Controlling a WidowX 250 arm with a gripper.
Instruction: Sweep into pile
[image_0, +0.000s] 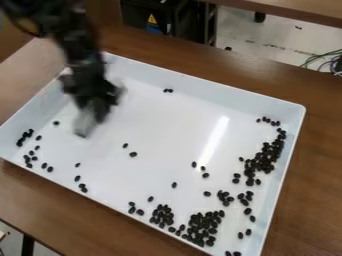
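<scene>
Beans spread around the tray, no single pile.

Clock read from the middle of the tray, 12 at the top of the camera view.

- Your gripper (100, 97) is over the 10 to 11 o'clock part of the white tray (157, 170), arm (70, 37) coming in from the upper left. It's blurred. Can't tell you if the jaws are open or closed.
- You've got a pale grey piece (85, 124) right below the gripper, also blurred. Can't tell if it's gripped, or if it touches the tray floor.
- Your black beans (266, 157) are densest in a long band at 2 to 4 o'clock, near the tray wall. Second dense heap at 5 o'clock, smaller clump just beside it at 6, loose ones between the band and the heap.
- Thin groups for you at 8 to 9, near that wall. A few strays at 7 to 8, a couple near the middle, one alone between 9 and 10, and two together at 12.
- Tray sits on your brown wooden table (320, 165). Beyond it you have dark equipment (184, 17) with a yellow label (152, 19) at 12, another wooden tabletop (294, 7) at 1, cables (324, 61) at 2.
</scene>
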